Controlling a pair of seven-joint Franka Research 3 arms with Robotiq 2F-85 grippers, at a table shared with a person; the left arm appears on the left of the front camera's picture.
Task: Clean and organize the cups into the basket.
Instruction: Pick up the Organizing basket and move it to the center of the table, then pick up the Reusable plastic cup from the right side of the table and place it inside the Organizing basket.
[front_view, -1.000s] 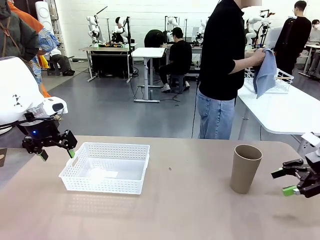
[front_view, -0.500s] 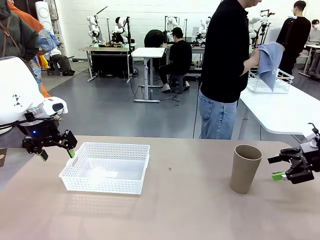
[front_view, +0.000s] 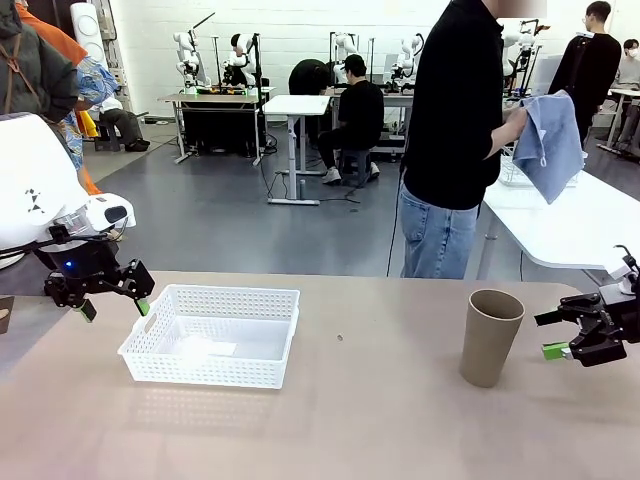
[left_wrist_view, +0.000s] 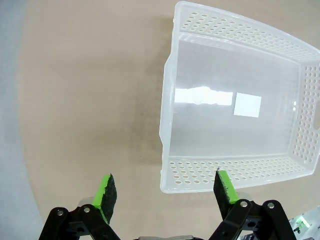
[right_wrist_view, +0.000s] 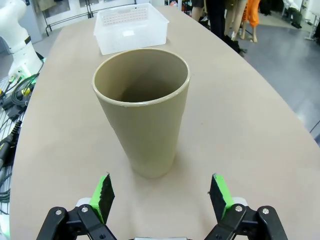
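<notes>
The surface (front_view: 380, 420) is a tan matte top in a grey-floored workshop with further white tables behind. One person (front_view: 455, 110) stands at its far side holding one blue cloth (front_view: 552, 145); the surface edge hides the lower legs. One white basket (front_view: 205, 372) sits left of centre. One brown cup (front_view: 490, 340) stands upright at the right, well apart from the basket. The left claw (front_view: 115, 306) hovers just beside the basket's left end, jaws wide, holding nothing. The right claw (front_view: 552, 336), its arm cut off by the frame edge, faces the cup with jaws spread, gripping nothing, apparently clear of its wall.
</notes>
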